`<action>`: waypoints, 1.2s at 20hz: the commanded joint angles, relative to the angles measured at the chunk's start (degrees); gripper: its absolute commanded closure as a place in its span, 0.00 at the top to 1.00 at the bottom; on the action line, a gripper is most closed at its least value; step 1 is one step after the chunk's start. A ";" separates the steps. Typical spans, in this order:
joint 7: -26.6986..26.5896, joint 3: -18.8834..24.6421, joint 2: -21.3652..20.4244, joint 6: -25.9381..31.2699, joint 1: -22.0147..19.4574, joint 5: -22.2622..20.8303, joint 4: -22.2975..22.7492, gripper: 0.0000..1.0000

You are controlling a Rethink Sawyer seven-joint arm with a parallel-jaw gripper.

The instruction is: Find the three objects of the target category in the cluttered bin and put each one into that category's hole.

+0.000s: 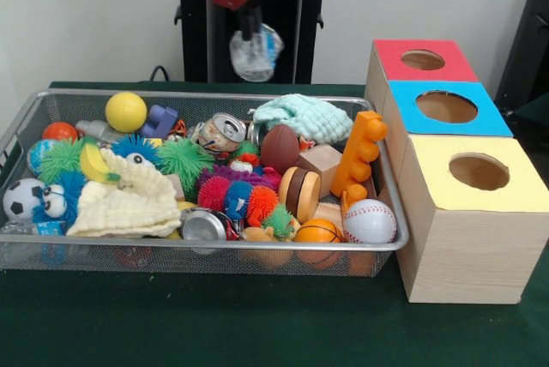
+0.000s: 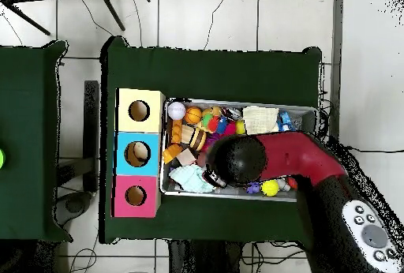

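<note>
The wire mesh bin (image 1: pixel 214 96) holds a heap of toys, among them two crushed cans (image 1: pixel 225 132) (image 1: pixel 202 225). My gripper (image 1: pixel 250 34) hangs above the bin's far edge, shut on a crumpled clear plastic bottle (image 1: pixel 256 53) that it holds well above the clutter. The blue-faced wooden box with its round hole (image 1: pixel 446 107) stands to the right of the bin, between the red and yellow boxes. In the overhead view the arm (image 2: pixel 264 159) covers the middle of the bin (image 2: pixel 237 195) and hides the gripper. The blue box's hole (image 2: pixel 136 154) lies to the left of the bin.
The red-faced box (image 1: pixel 422 59) and the yellow-faced box (image 1: pixel 479 171) flank the blue one. In the bin are a yellow ball (image 1: pixel 126 111), a baseball (image 1: pixel 370 220), an orange block (image 1: pixel 360 154), cloths (image 1: pixel 129 200) and spiky balls. The robot's pedestal (image 1: pixel 249 33) stands behind.
</note>
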 commanded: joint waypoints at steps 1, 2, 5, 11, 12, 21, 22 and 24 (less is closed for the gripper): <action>15.76 -0.01 2.59 -10.54 5.00 4.79 3.78 0.00; 16.40 -0.63 2.65 -11.19 5.99 5.36 3.55 0.00; 17.18 -1.55 2.21 -13.72 8.59 7.07 3.49 0.00; 19.23 -3.51 -0.56 -14.60 12.89 12.03 2.99 0.00; 18.91 -3.37 -1.81 -13.85 13.34 12.96 3.27 0.00; 19.47 -6.09 -5.40 -12.91 16.98 17.46 5.55 0.00; 19.51 -6.42 -5.20 -13.68 17.31 17.47 5.92 0.00; 19.68 -7.12 -4.77 -15.11 18.04 17.45 6.42 0.00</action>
